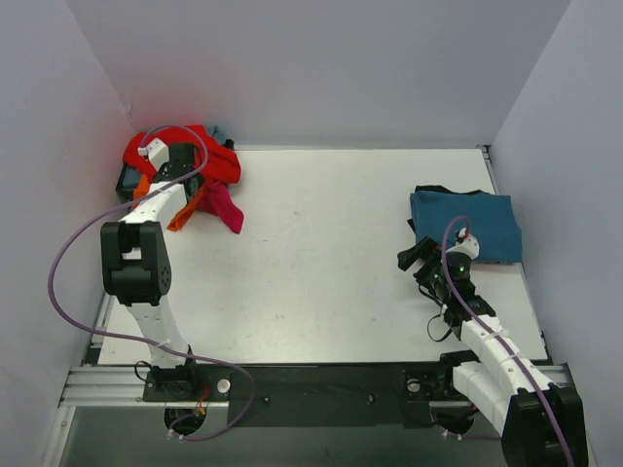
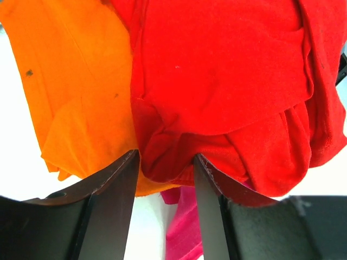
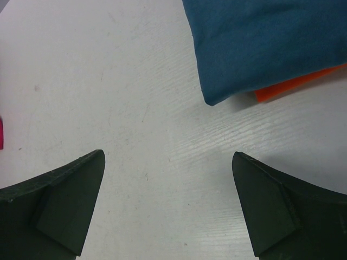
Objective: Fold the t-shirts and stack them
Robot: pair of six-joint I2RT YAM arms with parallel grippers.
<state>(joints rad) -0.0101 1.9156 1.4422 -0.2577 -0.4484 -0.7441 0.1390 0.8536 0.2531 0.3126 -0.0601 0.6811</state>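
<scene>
right pincer [image 3: 168,160]: wide, empty, over bare bench [image 1: 321,253] just short of the folded stack
folded stack: by the right edge, past halfway back; teal t-shirt [image 1: 467,224] on top, flat and squared; orange edge [image 3: 293,86] peeks out under it, black cloth [image 1: 433,191] pokes out at the far side
done so far: looks like a few shirts folded and stacked, exact count hidden
left pincer [image 2: 165,157]: at the far-left corner, narrowed around a fold of the red t-shirt [image 2: 217,70]; cloth touches both fingers, firm pinch or not, cannot tell
loose pile: far-left corner; red on top, crumpled; orange t-shirt [image 2: 76,92] beside and partly under it, magenta t-shirt [image 1: 226,209] trailing toward the bench middle
left to do: red not yet pulled clear or spread; red, orange and magenta all unfolded
progress guess: roughly midway
</scene>
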